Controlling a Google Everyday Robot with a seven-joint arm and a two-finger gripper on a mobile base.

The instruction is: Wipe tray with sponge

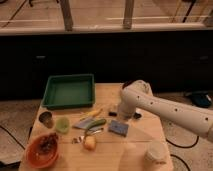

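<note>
The green tray (69, 91) sits at the back left of the wooden table and holds nothing. The blue-grey sponge (118, 128) lies flat on the table near the middle, well to the right of and in front of the tray. My gripper (122, 116) hangs at the end of the white arm (165, 111), which reaches in from the right. It is just above and behind the sponge. Its tip is hidden against the arm's wrist.
An orange bowl (42, 150) stands at the front left, with a green cup (62, 124) and a metal cup (46, 119) behind it. A green vegetable (95, 123), a yellow fruit (89, 143) and a dark block (113, 110) lie mid-table. A white cup (155, 152) stands front right.
</note>
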